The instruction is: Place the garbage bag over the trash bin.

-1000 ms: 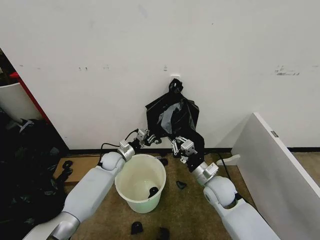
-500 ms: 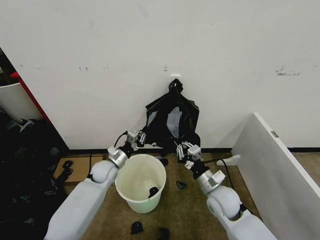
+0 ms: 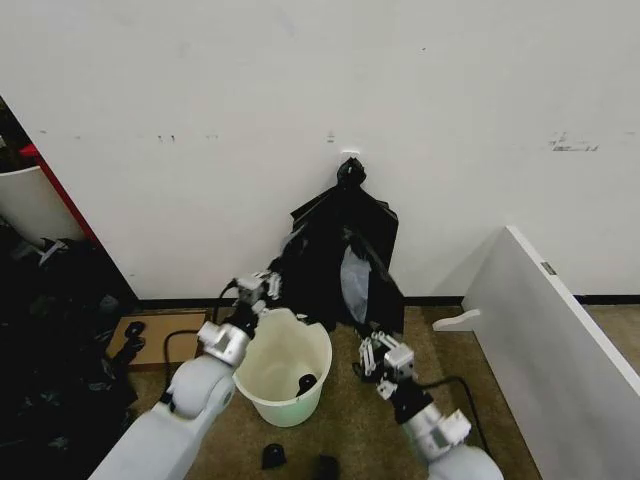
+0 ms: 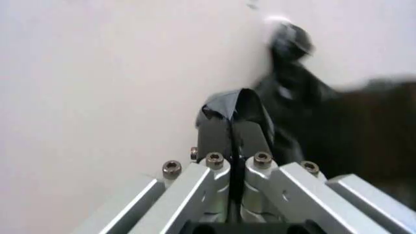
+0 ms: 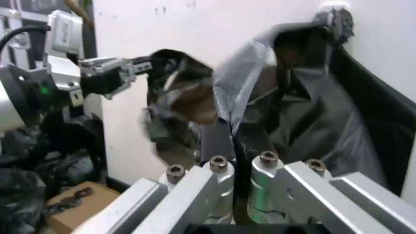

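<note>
1. Black, glossy plastic: the garbage bag is held between the two hands, in front of a separate black bag that hangs on the wall.
2. The left hand is closed on one edge of the bag, at the far rim of the trash bin; the left wrist view shows its fingers pressed together with black film between them.
3. The right hand is clamped on the opposite edge, low and to the right of the bin; the right wrist view shows a grey fold rising from its closed fingers.
4. Judgement: holding two separate edges apart serves to open the bag's mouth for the rim.
5. The white bin stands on the floor before the wall, uncovered, with a small dark object inside.
</note>
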Robot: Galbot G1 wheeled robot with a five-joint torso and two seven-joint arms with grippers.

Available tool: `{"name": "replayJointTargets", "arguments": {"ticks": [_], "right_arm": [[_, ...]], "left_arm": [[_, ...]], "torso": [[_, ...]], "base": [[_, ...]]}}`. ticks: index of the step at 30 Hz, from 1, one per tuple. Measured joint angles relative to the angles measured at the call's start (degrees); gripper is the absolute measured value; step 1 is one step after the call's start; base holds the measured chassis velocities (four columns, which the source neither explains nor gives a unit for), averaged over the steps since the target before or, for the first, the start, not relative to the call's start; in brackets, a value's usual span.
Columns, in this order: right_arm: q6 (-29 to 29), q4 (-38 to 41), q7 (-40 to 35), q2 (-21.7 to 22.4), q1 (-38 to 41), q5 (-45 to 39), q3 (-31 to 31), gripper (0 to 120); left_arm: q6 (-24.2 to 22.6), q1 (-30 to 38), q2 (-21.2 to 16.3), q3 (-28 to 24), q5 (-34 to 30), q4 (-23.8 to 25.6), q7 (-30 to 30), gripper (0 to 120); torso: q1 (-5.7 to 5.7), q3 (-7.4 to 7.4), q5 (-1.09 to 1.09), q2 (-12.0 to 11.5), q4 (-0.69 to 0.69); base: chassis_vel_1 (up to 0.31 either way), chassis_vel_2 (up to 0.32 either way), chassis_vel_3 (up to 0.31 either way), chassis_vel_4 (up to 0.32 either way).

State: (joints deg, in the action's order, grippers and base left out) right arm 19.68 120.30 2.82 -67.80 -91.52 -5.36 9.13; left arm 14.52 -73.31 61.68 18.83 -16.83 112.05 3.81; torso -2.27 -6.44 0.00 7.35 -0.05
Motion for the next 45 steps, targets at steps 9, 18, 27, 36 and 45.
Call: {"name": "replayJointTargets", "arguments": {"ticks": [9, 18, 27, 36, 45], "right_arm": [[3.9, 0.0, 5.7, -1.9, 1.6, -1.6, -2.5, 0], [5.7, -0.7, 12.9, -2.9, 4.0, -7.2, -3.6, 0], [7.4, -7.2, 16.7, -4.7, 7.1, -9.7, -4.6, 0], [7.2, -14.6, 16.5, -6.1, 10.9, -9.7, -5.2, 0], [7.8, -18.8, 14.9, -5.7, 11.0, -8.0, -6.3, 0]], "left_arm": [[2.2, -8.0, -1.9, 9.6, -4.5, 8.1, -1.0, 0], [1.5, -10.2, -1.7, 11.9, -7.0, 13.2, -2.1, 0], [0.8, -11.4, 0.2, 8.6, -6.7, 12.1, -2.4, 0], [1.2, -10.6, 3.5, 0.8, -7.7, 4.5, -2.7, 0], [0.2, -13.0, 3.1, -2.8, -9.2, 3.6, -1.0, 0]], "torso": [[-0.01, -0.01, 0.01, 0.0, 0.00], [-0.01, -0.01, 0.01, 0.0, -0.02], [-0.01, -0.01, 0.00, 0.0, -0.01], [-0.01, -0.01, 0.02, 0.0, -0.02], [-0.01, -0.01, 0.02, 0.0, -0.01]], "base": [[0.000, 0.000, 0.000, 0.000], [0.000, 0.000, 0.000, 0.000], [0.000, 0.000, 0.000, 0.000], [0.000, 0.000, 0.000, 0.000], [0.000, 0.000, 0.000, 0.000]]}}
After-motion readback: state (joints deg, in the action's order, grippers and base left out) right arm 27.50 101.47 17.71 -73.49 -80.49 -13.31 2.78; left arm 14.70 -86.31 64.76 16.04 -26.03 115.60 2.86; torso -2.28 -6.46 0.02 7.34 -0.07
